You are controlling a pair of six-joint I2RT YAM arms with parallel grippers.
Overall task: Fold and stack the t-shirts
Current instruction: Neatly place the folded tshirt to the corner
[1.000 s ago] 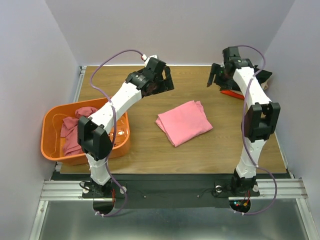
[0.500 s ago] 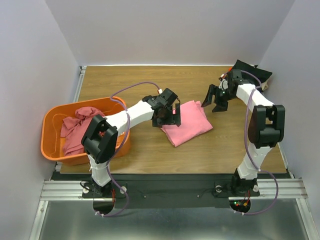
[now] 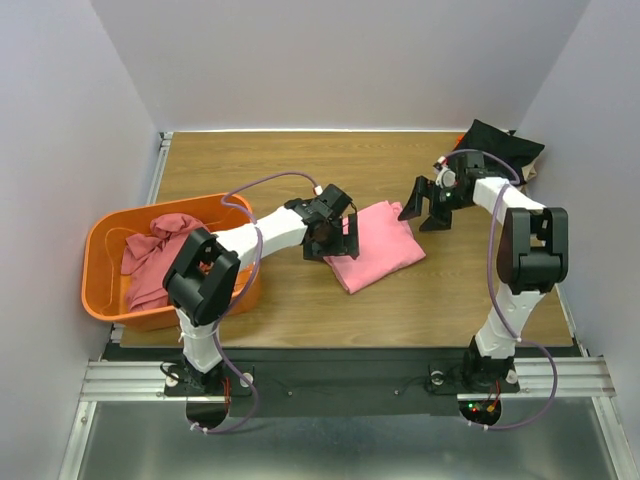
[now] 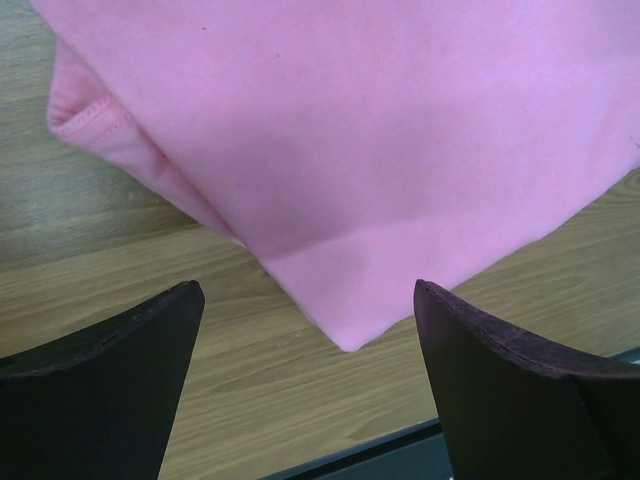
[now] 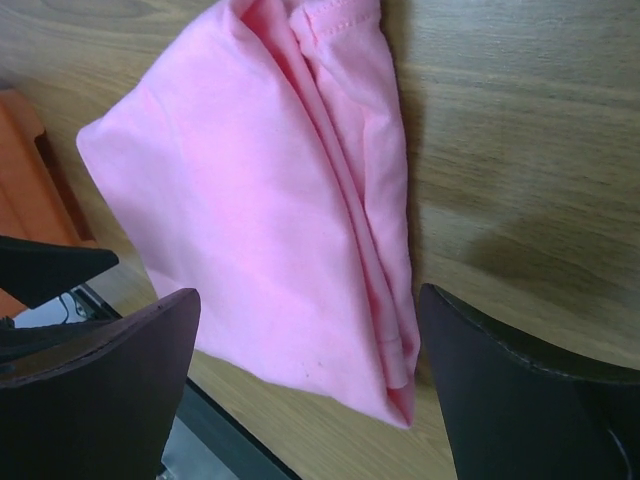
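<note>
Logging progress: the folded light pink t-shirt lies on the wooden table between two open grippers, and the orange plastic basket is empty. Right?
No. The top view shows the orange slotted plastic basket holding a crumpled darker rose cloth t-shirt; the rest is right.

Wood-grain tabletop [image 3: 250, 165] filled enclosure floor. Plain pale lavender-grey back wall [image 3: 340, 60], left wall [image 3: 60, 120], right wall [image 3: 600, 120] closed it in. Aluminium rail [image 3: 340, 378] ran along near edge; brushed metal sheet [image 3: 340, 445] lay below. Light was even, shadows soft.
</note>
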